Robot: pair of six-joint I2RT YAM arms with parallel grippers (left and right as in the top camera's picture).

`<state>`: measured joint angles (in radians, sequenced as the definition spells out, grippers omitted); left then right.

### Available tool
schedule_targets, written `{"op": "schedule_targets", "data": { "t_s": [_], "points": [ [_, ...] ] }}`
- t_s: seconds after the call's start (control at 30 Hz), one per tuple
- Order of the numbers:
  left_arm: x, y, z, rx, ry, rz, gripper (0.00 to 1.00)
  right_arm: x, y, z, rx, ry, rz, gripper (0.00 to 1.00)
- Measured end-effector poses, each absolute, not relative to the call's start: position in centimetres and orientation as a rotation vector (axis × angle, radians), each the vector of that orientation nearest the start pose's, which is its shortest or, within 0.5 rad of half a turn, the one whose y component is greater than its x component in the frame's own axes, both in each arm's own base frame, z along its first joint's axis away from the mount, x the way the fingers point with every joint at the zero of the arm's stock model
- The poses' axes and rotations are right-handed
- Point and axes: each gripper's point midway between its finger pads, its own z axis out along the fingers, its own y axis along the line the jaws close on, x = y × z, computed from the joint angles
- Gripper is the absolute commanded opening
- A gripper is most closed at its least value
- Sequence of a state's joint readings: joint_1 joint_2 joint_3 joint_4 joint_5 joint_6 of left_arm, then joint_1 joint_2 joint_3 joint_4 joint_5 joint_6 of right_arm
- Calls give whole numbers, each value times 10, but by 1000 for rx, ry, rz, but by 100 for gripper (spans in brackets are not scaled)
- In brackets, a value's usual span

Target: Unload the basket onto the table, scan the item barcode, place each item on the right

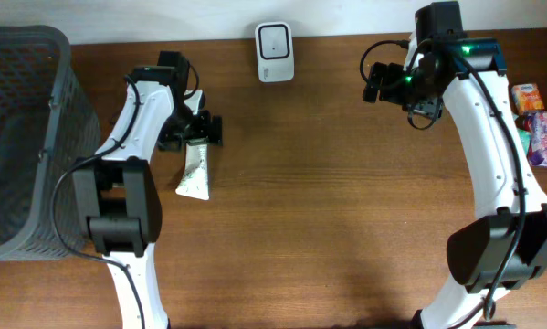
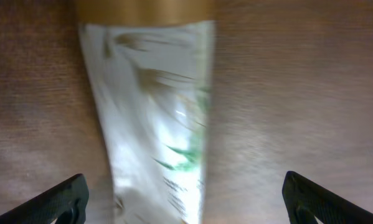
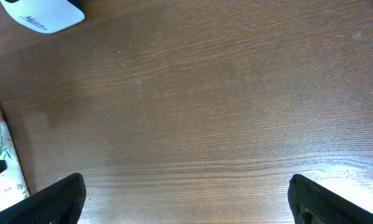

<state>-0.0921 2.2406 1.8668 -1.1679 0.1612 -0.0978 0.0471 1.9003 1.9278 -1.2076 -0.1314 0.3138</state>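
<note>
The item, a white tube (image 1: 194,174) with a green leaf print and a tan cap, lies flat on the wooden table. My left gripper (image 1: 195,131) is over its upper end. In the left wrist view the blurred tube (image 2: 155,118) runs between the fingers (image 2: 65,199) of my left gripper (image 2: 186,202), which is open and not touching it. The white barcode scanner (image 1: 275,51) stands at the back centre. My right gripper (image 1: 383,80) hovers open to the scanner's right; in its wrist view the gripper (image 3: 186,199) has only bare wood between its jaws, with the scanner (image 3: 43,14) and tube (image 3: 2,162) at the left.
A grey mesh basket (image 1: 17,137) fills the left side of the table. Coloured packets (image 1: 542,128) lie at the right edge, beside the right arm.
</note>
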Motion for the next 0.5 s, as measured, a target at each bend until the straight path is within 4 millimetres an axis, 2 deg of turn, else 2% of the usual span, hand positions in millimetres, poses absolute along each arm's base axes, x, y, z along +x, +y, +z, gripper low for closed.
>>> {"op": "schedule_targets", "data": {
  "t_s": [0.1,0.2,0.27,0.37,0.43,0.5],
  "points": [
    [430,-61,12,-28,3194,-214,84,440,43,204,332,2748,277,99],
    [426,-70,7,8,3213,-218,84,441,43,204,332,2746,278,99],
    [422,-95,7,102,3214,-253,84,440,43,204,333,2748,277,98],
    [407,-148,9,289,3212,-321,87,440,43,204,333,2748,277,98],
    [390,-194,10,460,3195,-331,86,440,43,204,333,2748,277,98],
    [383,-208,9,469,3197,-288,89,440,43,204,332,2748,277,98]
  ]
}}
